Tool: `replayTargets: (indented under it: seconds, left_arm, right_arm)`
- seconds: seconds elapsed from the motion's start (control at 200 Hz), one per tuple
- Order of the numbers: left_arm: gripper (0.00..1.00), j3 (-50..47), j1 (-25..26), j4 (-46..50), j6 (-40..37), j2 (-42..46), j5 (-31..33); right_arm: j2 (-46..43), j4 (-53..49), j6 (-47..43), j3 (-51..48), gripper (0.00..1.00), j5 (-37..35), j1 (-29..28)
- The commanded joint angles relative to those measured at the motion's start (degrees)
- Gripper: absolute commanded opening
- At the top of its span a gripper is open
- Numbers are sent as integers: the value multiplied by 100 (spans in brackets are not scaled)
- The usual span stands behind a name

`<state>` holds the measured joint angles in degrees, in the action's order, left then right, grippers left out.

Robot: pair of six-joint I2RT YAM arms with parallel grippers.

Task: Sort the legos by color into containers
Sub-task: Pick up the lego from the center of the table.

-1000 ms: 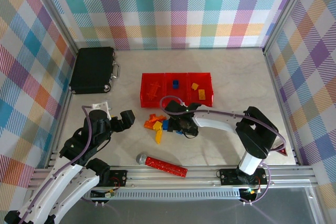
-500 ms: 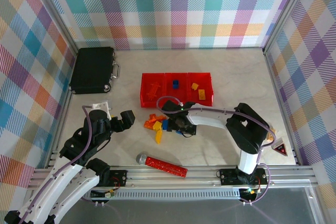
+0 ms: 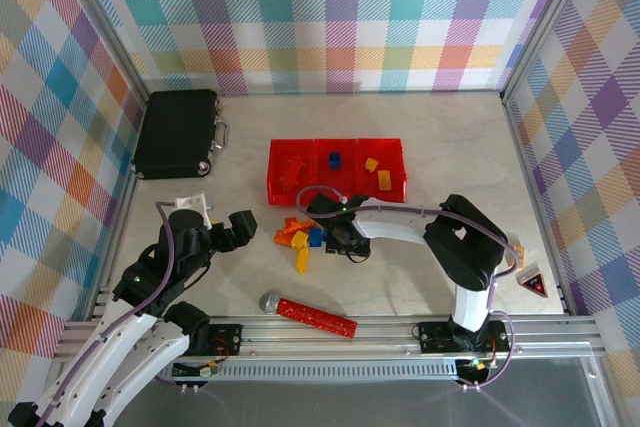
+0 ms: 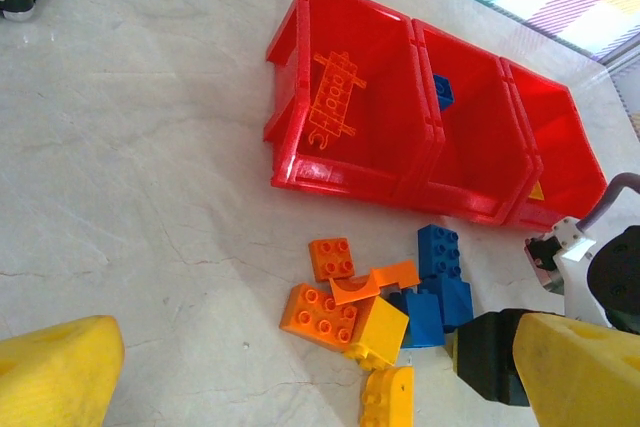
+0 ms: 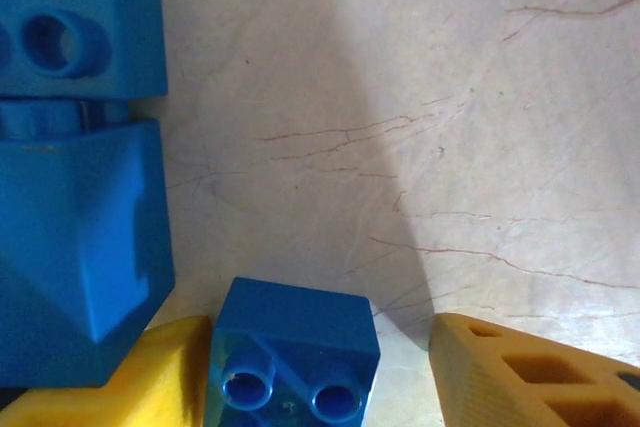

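- Table [image 3: 440, 147]: carries all items. The containers [image 3: 336, 194] sit mid-table as a row of three. The middle one already holds a blue piece [image 3: 334, 159].
- Legos [image 3: 300, 237]: a loose heap of orange, blue and yellow bricks, just on the near side of the containers.
- Right claw [image 3: 340, 240]: down at the right edge of the heap, so the right arm is the nearer one. Its fingers stand apart and grip nothing.
- Left claw [image 3: 235, 229]: well apart to the left of the heap, spread wide, empty.
- Blue brick [image 5: 295, 342]: lies between the right claw's fingers [image 5: 520, 372], studs toward the wrist camera. The studs line up from finger to finger. The left finger is touching or nearly so; a gap remains on the right. Judgement: closing should seat the grip, then carry to the middle container.
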<state>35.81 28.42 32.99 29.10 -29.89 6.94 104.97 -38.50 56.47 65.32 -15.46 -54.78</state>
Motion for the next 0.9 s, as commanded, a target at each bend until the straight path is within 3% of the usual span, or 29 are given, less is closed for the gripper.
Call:
replayTargets:
  seconds: [0.0, 0.66, 0.895]
  left_arm:
    - [100, -57, 58, 41, -42, 26, -14]
    - [100, -68, 58, 35, -26, 60, -30]
    - [100, -63, 58, -39, -41, 106, -86]
  right_arm:
    - [23, -181, -29, -124, 52, -176, -6]
    - [-462, -312, -757, -63, 30, -508, -5]
    - [-974, -633, -1523, 584, 32, -994, -6]
